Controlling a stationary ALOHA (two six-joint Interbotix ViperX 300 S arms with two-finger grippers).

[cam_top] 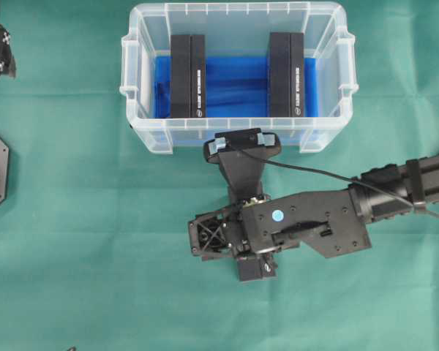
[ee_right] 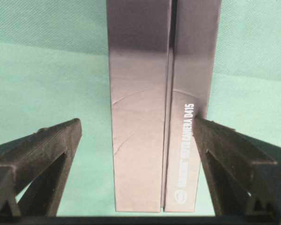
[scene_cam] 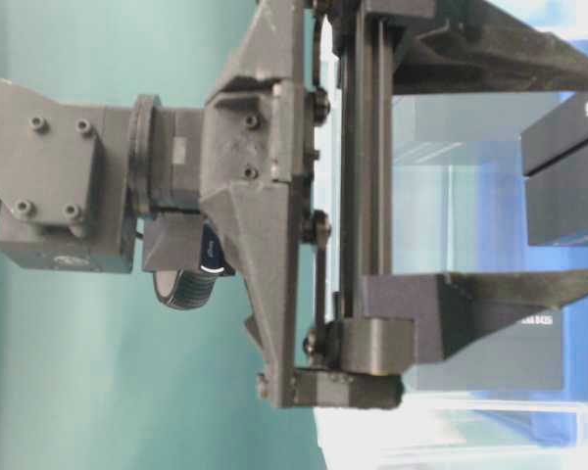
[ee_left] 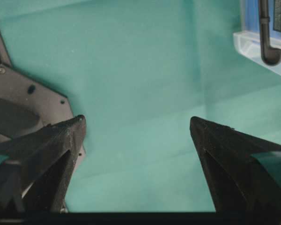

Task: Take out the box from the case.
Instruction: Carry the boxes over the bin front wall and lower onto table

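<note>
Right gripper (ee_right: 138, 122) is spread wide and grips nothing. The box (ee_right: 140, 70) lies flat on the green cloth (cam_top: 73, 219), outside the case (cam_top: 132, 73), just off the middle of its near long wall. In the right wrist view it sits lengthwise between the two fingers, white printed text along its right-hand strip. There is a clear gap of cloth between its left edge and the left finger (ee_right: 51, 145). The right finger (ee_right: 229, 150) sits right at the box's other edge, and contact there cannot be told. From overhead the right hand hangs over that spot, just off the case's near wall, and covers most of the box. The case itself stands upright on the cloth with the blue lining (cam_top: 238, 84) showing at its bottom. Two more black boxes are inside it, one toward the left end (cam_top: 188, 77) and one toward the right end (cam_top: 287, 74), well apart with bare lining between them. Left gripper (ee_left: 136, 122) is also wide open and holds nothing. It hangs over bare cloth well off the case's left end, and only a corner of another bin shows at the top right of its wrist view.
</note>
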